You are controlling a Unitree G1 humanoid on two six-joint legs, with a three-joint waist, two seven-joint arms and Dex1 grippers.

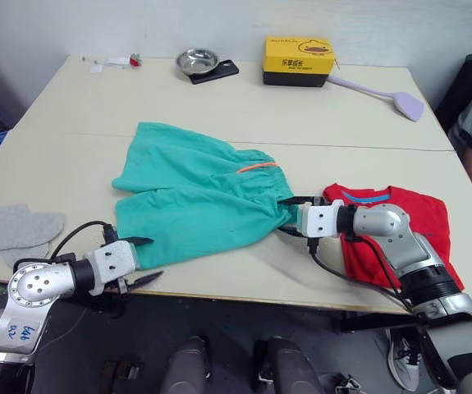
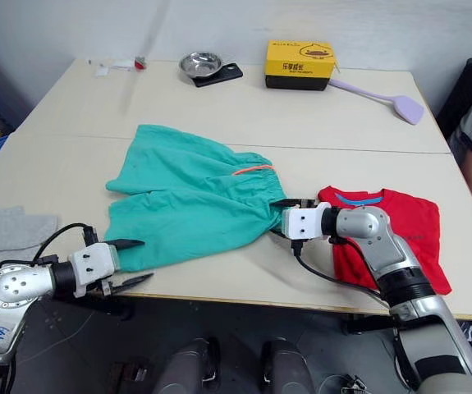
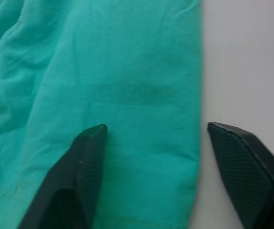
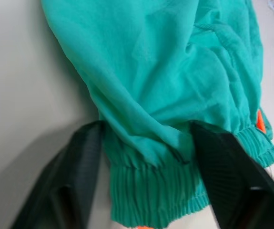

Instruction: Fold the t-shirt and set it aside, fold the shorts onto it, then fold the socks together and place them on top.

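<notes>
Shorts: the shorts (image 1: 194,197) lie spread flat at the centre of the frame on the table (image 1: 219,107), waistband end toward the right, leg hems toward the lower left; this layout presents both ends for a two-handed fold.
Drawstring: the orange drawstring (image 1: 258,167) shows at the gathered waistband, upper right of the garment.
Right gripper: the right gripper (image 1: 295,216) sits at the waistband; its jaws stand apart and straddle the bunched elastic, with cloth between them. Whether they pinch it cannot be told; judged a grasp being set.
Left gripper: the left gripper (image 1: 137,261) is at the near table edge, lower left of the frame, at a leg hem; its jaws stand wide apart, one over the cloth and one beside its edge, nothing gripped.
T-shirt: the t-shirt (image 1: 396,234) lies folded at the right of the frame, partly under the right arm; judged already set aside as the base of the stack.
Socks: the socks (image 1: 14,230) rest at the left edge, well apart, untouched.
Step in hand: judged to be folding the shorts.
</notes>
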